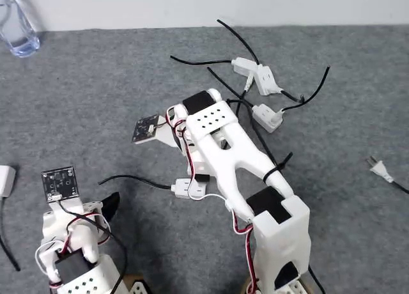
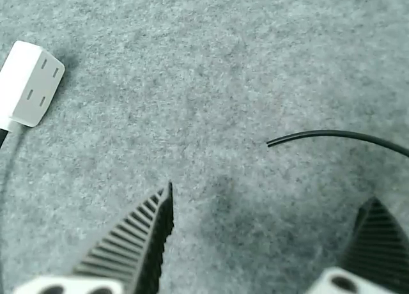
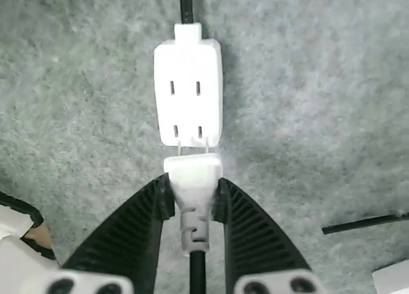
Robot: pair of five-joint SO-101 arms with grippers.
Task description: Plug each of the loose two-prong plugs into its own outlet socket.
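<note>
socket (image 1: 4,179) (image 1: 183,189) (image 1: 266,80) (image 1: 264,117) x5 | plug (image 1: 381,170) (image 3: 193,176) x2 sure, any more among the far sockets unclear | arm (image 1: 70,259) (image 1: 223,147) x2 | bottle (image 1: 16,27) x1

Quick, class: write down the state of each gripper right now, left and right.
Left gripper: open, empty.
Right gripper: closed on a white two-prong plug, prongs at the outlet socket.

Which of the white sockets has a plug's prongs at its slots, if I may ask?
The socket before the right gripper: the right gripper holds a plug whose prongs meet the nearer slot pair. The socket near the left gripper shows bare slots.
</note>
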